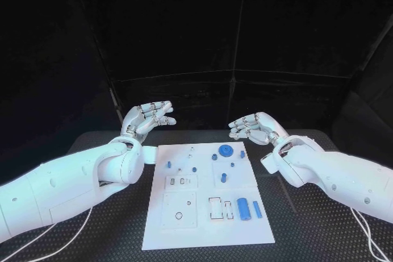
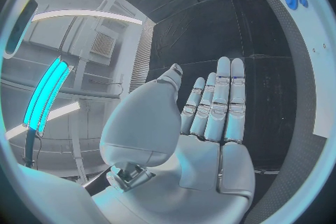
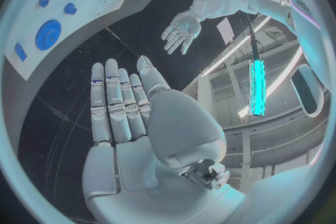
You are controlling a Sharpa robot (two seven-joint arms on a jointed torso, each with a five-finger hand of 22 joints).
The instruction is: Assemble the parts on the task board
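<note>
The white task board (image 1: 205, 228) lies in the middle of the black table. On it I see a large blue disc (image 1: 225, 150), several small blue pegs (image 1: 213, 157), a thick blue cylinder (image 1: 243, 206) and a slim blue bar (image 1: 257, 209). My left hand (image 1: 148, 119) hovers open beyond the board's far left corner, holding nothing; its fingers (image 2: 217, 103) are partly bent and side by side. My right hand (image 1: 253, 127) hovers open beyond the far right corner, also holding nothing, with its fingers (image 3: 117, 103) partly bent. The blue disc (image 3: 48, 34) also appears on the board (image 3: 28, 64) in the right wrist view.
The board carries white rectangular recesses and inserts (image 1: 216, 208) near its front and middle. Black table surface (image 1: 311, 228) lies bare on both sides of the board. A dark backdrop stands behind the table.
</note>
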